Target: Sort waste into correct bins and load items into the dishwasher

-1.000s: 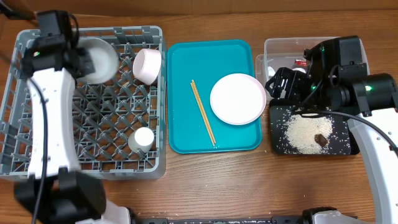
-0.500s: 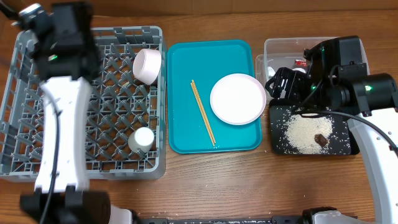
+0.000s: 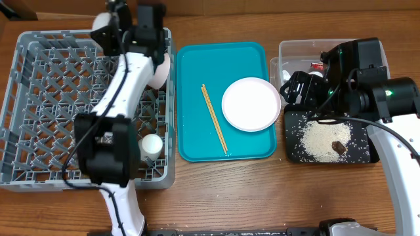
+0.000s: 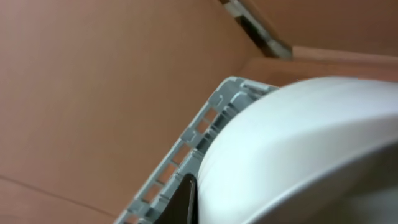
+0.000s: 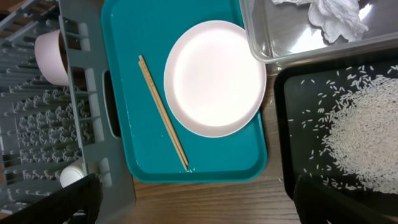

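The left gripper (image 3: 113, 23), clamped on the pale bowl (image 4: 298, 155), holds it over the far edge of the rack (image 3: 39, 98) for loading; the right gripper (image 5: 196, 186) hangs empty, jaws apart.

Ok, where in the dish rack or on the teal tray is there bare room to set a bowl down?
Dish rack: its left half is bare grid. It is crowded on the right, near the pink bowl and white cup. Teal tray: a free strip left of the chopsticks; the plate fills its right.
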